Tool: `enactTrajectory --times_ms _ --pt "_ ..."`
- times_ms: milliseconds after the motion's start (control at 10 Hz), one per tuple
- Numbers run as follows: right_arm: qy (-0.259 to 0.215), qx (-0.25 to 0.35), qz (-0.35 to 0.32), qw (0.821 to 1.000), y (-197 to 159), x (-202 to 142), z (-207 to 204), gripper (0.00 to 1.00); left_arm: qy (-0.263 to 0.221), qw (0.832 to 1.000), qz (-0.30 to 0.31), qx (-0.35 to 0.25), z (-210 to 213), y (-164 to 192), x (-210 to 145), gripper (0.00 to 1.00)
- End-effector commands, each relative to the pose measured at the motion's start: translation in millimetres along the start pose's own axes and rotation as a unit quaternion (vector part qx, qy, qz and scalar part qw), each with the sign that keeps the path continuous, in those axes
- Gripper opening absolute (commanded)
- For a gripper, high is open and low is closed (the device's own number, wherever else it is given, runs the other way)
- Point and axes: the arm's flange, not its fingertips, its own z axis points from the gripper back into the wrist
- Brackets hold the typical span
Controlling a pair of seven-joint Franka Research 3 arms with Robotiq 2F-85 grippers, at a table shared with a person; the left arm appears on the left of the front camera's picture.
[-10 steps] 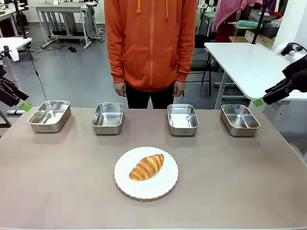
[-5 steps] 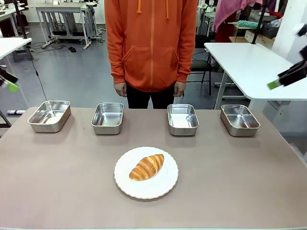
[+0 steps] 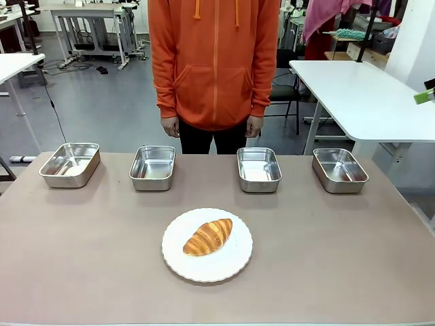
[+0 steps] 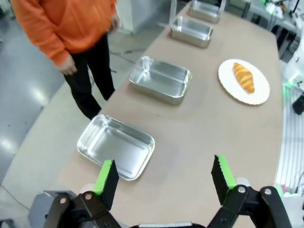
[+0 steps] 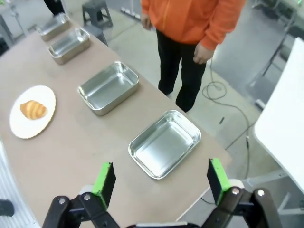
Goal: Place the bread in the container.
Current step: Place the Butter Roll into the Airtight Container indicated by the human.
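Note:
The bread (image 3: pixel 208 236), a golden-brown croissant, lies on a round white plate (image 3: pixel 231 263) at the table's near middle. Several alike steel trays stand empty in a row along the far edge (image 3: pixel 70 164) (image 3: pixel 153 167) (image 3: pixel 259 169) (image 3: pixel 340 170); nothing marks which one is the container. My left gripper (image 4: pixel 164 173) hangs open high to the left of the leftmost tray (image 4: pixel 116 146), with the bread (image 4: pixel 243 77) far off. My right gripper (image 5: pixel 160 180) hangs open high to the right of the rightmost tray (image 5: pixel 165 143), the bread (image 5: pixel 33 109) far to its left. One of its green pads (image 3: pixel 425 96) shows at the front view's right edge.
A person in an orange hoodie stands at the far side, hands (image 3: pixel 170 125) (image 3: pixel 253 125) hanging at the sides. The brown table (image 3: pixel 340 258) is bare around the plate. A white table (image 3: pixel 353 95) stands beyond the right corner.
Both arms have risen and drawn outward. The left gripper has left the front view; of the right gripper a green pad remains at the right edge. Bread and trays have not moved.

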Motion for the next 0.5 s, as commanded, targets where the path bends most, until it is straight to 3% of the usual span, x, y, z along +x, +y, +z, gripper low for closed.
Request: enactTrajectory --times_ms 0,200,400 --pt "-0.032 0.027 0.006 0.999 -18 -9 7 1.00 -0.040 0.999 -0.018 0.003 4 1 7 1.00" --pt "-0.043 0.021 -0.014 0.999 -25 -16 16 1.00 -0.068 0.997 -0.012 0.037 12 -4 14 1.00" --pt "-0.045 0.023 -0.015 0.999 -26 -18 17 1.00 -0.065 0.997 -0.004 0.046 14 -7 16 1.00"
